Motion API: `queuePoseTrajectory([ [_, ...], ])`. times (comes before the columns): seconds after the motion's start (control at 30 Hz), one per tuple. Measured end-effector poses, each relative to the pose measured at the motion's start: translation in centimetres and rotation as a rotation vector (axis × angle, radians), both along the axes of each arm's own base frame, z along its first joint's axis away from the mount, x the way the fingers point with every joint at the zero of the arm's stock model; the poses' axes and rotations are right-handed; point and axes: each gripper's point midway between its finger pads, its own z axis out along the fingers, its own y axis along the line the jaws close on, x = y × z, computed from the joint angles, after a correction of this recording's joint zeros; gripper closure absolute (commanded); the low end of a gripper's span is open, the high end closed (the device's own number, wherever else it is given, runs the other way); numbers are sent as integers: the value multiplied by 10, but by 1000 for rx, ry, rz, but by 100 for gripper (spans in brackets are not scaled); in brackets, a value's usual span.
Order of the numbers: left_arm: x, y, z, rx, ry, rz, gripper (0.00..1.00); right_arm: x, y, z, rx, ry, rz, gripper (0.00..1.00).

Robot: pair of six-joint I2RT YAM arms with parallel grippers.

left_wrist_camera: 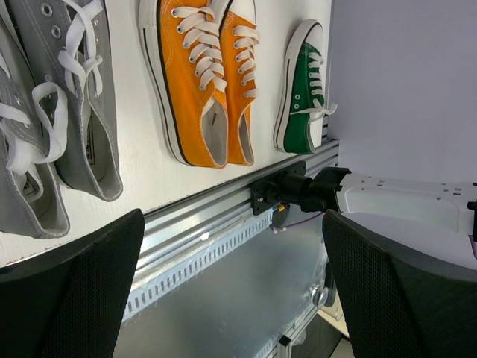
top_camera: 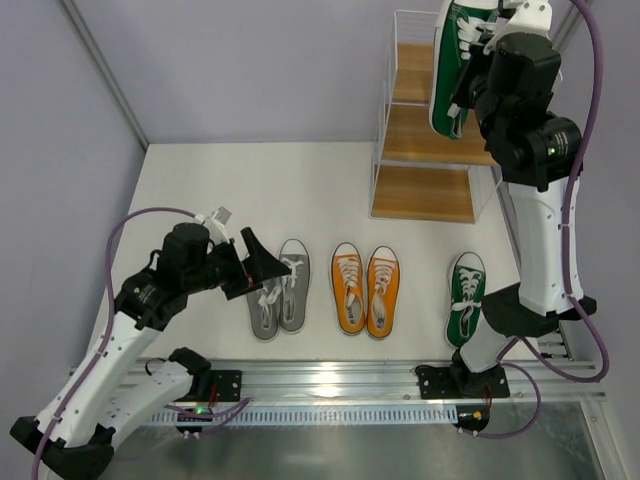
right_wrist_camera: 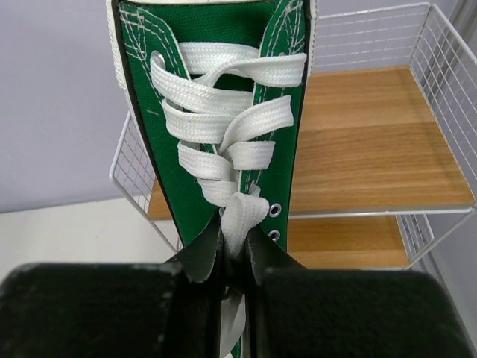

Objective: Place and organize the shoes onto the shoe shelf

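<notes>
Overhead, a white surface (top_camera: 300,190) is seen, closed in by pale lilac-grey walls (top_camera: 250,70) and edged on its near side by an aluminium rail (top_camera: 330,378). The shoe shelf (top_camera: 420,192) is set at the far right of the surface against the wall, directly beyond the right end effector (right_wrist_camera: 227,257). That end effector is held well above the surface. Its jaws are clamped on the laces and tongue of the held green shoe (right_wrist_camera: 223,112), which is pointed away from the wrist, alongside the shelf's upper boards. Far below it, the second green shoe (top_camera: 466,297) is seen on the surface beside the right arm's base.

The left end effector (top_camera: 258,265) is held well above the surface, with its jaws spread wide and nothing between them. The grey pair (top_camera: 282,290) is found below its tips, and the orange pair (top_camera: 366,290) farther to its right.

The held shoe's toe is cut off by the top edge of the right wrist view, and its heel is hidden behind the jaws. In the top view the shelf's top is cropped and its upper boards are partly covered by shoe and arm, so it cannot be told whether shoe and shelf touch. There is no contact between the left jaws and the grey laces. In the left wrist view the grey pair is cut off at the left edge.
</notes>
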Motion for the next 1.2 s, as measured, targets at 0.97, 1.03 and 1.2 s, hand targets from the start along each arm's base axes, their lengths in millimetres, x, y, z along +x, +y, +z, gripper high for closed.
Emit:
queuePoseTrajectory([
  [0.97,0,3,5,-9,-25,21,0,48,-19,-15,-9,4,-62,96],
  [1.03,0,4,6,-11,-29,23,0,49,-16,-15,-2,5,-50,96],
  [1.2,-1,5,8,-17,-39,31,0,49,-11,-18,16,13,-26,96],
])
